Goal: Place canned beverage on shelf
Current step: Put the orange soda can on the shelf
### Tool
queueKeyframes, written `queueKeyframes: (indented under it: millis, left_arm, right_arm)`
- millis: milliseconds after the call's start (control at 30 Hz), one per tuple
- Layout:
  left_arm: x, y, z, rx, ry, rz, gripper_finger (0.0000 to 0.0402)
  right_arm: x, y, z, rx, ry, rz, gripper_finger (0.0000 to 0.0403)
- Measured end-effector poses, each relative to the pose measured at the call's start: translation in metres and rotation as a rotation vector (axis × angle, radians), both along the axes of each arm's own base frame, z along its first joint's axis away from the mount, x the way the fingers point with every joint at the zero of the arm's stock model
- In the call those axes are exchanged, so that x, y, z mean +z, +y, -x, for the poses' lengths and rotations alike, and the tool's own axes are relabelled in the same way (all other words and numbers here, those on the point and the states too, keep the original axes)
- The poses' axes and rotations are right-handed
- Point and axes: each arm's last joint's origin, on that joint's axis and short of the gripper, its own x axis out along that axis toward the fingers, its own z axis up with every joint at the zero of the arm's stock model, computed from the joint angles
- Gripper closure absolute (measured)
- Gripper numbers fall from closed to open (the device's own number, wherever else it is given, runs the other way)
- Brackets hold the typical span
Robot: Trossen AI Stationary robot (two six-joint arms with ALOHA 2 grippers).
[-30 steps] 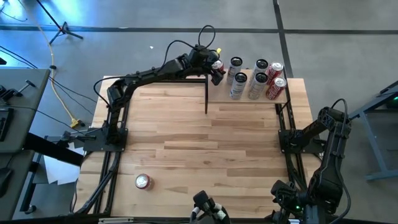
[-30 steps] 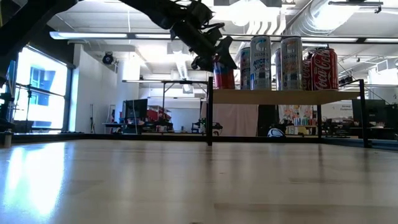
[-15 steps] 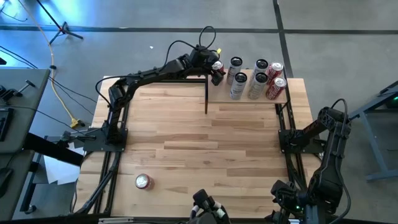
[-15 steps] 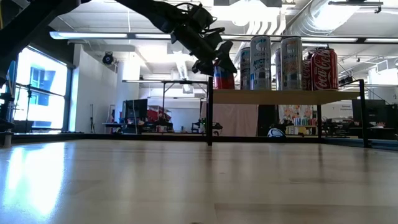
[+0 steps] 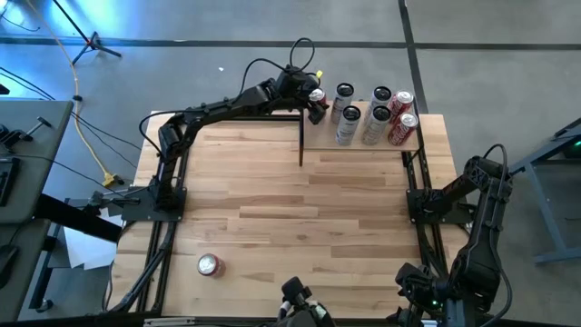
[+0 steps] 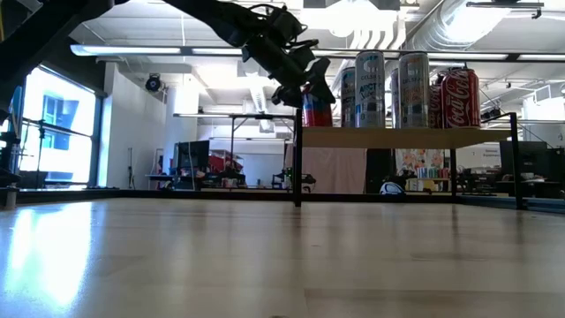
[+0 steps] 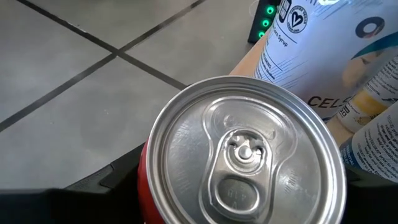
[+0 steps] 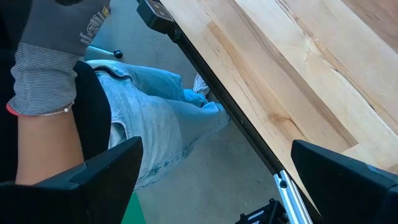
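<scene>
At the light-wood shelf's (image 5: pixel 363 143) left end, my left gripper (image 5: pixel 314 102) brackets the red aluminium can (image 5: pixel 317 96), whether pinching I can't tell; retreating crooked could tip it off.

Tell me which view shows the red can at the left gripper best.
Left wrist view: the can's lid fills the frame. High view shows only its small top by the left gripper; low view its side; right wrist view nothing.

Eight cans in all: seven on the shelf (image 5: pixel 363 145), three red and four silver, one red on the table (image 5: pixel 272 209).
</scene>
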Motion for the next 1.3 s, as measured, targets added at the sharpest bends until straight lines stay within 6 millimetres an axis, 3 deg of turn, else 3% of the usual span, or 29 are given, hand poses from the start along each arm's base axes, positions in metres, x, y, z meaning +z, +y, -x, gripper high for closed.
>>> queueKeyframes:
  millis: [1300]
  left_arm:
    - [-0.0003,-0.0001,-0.0004,-0.011,-0.004,-0.003,0.0096]
  right_arm:
    - [-0.0001,0.0,0.0,0.0,0.0,0.0,0.0004]
